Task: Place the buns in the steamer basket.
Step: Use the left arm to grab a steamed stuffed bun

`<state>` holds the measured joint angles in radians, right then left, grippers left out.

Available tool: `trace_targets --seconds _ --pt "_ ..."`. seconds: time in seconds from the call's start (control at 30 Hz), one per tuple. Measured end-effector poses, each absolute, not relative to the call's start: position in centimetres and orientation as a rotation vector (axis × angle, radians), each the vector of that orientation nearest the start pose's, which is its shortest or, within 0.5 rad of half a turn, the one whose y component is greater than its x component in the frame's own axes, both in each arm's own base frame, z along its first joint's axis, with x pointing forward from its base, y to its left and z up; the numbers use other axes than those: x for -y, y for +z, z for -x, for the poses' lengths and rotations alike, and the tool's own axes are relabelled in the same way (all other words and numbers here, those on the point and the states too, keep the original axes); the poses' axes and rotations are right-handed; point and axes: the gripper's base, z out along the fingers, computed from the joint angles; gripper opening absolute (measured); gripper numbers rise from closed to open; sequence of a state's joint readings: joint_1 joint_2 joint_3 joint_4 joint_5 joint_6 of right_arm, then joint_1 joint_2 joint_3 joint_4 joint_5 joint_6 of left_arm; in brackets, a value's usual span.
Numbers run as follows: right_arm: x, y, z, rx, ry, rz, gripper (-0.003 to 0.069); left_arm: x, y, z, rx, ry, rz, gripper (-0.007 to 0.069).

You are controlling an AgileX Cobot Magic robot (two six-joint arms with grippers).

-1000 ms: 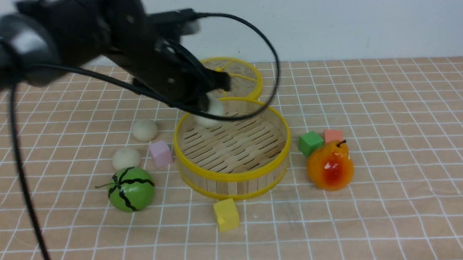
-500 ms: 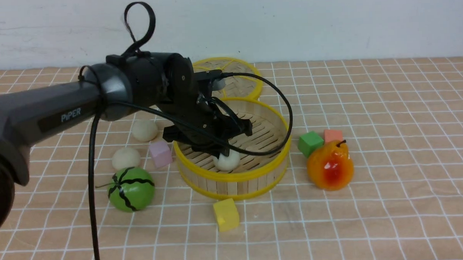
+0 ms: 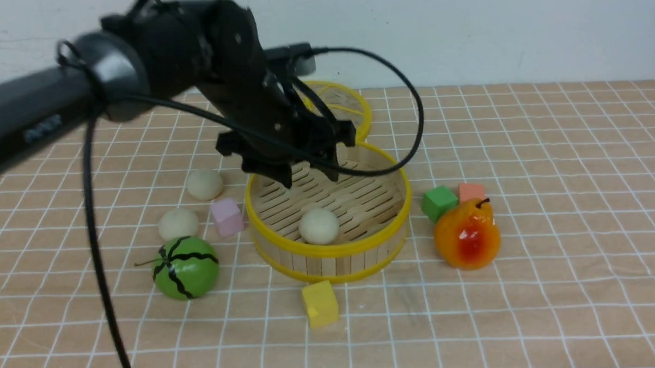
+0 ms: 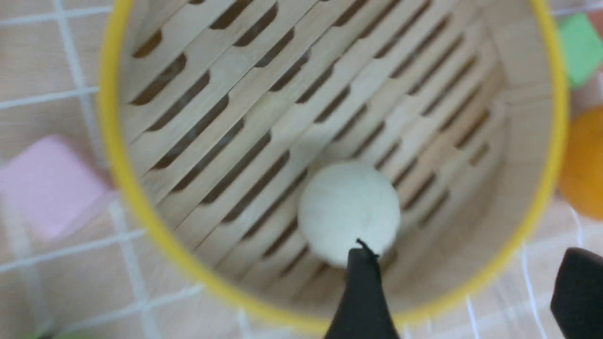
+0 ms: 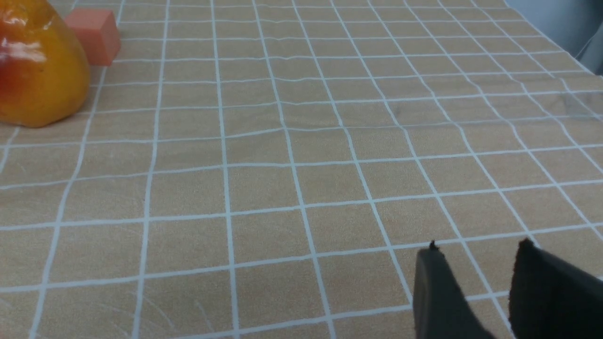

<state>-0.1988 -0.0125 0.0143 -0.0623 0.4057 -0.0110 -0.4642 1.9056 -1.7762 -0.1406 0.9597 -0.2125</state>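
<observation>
Left gripper (image 3: 312,176) hovers over the steamer basket (image 3: 330,249), fingers downward.

steamer basket (image 3: 330,260) slatted, wood-like; bun (image 3: 318,226) matt, smooth; pear-shaped fruit (image 3: 467,236) glossy.

Pale, plain wall (image 3: 491,31) behind, faintly scuffed at the left. Tan worktop (image 3: 551,198) reaching back to it, crossed by a grid of thin whitish lines (image 3: 520,309), slightly wavy in places. Lit softly and evenly, with a faint sheen near the front.
</observation>
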Motion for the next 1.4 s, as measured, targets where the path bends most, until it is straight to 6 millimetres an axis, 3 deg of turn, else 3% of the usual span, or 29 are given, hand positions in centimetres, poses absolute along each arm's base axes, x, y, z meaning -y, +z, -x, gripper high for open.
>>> trace_targets --seconds 0.1,0.27,0.47,0.57,0.7,0.87,1.0,1.13,1.27,1.4 --pt "1.2 17.3 -5.0 -1.89 -0.205 -0.14 0.0241 19.1 33.5 -36.4 -2.603 -0.374 -0.298 0.0501" --pt "1.2 17.3 -5.0 -1.89 -0.205 -0.14 0.0241 15.7 37.5 -31.6 -2.578 -0.247 -0.301 0.05" --pt "1.2 17.3 -5.0 -1.89 -0.205 -0.14 0.0241 13.3 36.8 -28.3 -2.534 -0.188 -0.214 0.05" --pt "1.2 17.3 -5.0 -1.89 -0.205 -0.14 0.0241 12.9 33.7 -27.7 -2.557 -0.189 -0.148 0.05" --pt "1.2 17.3 -5.0 -1.89 -0.205 -0.14 0.0241 13.1 29.3 -27.9 -2.608 -0.189 -0.114 0.0492" --pt "1.2 17.3 -5.0 -1.89 -0.205 -0.14 0.0241 12.7 26.2 -29.7 -2.663 -0.169 -0.032 0.0482" --pt "1.2 17.3 -5.0 -1.89 -0.205 -0.14 0.0241 9.9 24.4 -31.8 -2.687 -0.154 0.132 0.0481" --pt "1.2 17.3 -5.0 -1.89 -0.205 -0.14 0.0241 9.0 24.4 -32.4 -2.666 -0.16 0.163 0.048" --pt "1.2 17.3 -5.0 -1.89 -0.205 -0.14 0.0241 9.3 25.8 -33.4 -2.596 -0.186 0.114 0.0479" --pt "1.2 17.3 -5.0 -1.89 -0.205 -0.14 0.0241 8.7 27.1 -35.8 -2.517 -0.204 0.143 0.0458"
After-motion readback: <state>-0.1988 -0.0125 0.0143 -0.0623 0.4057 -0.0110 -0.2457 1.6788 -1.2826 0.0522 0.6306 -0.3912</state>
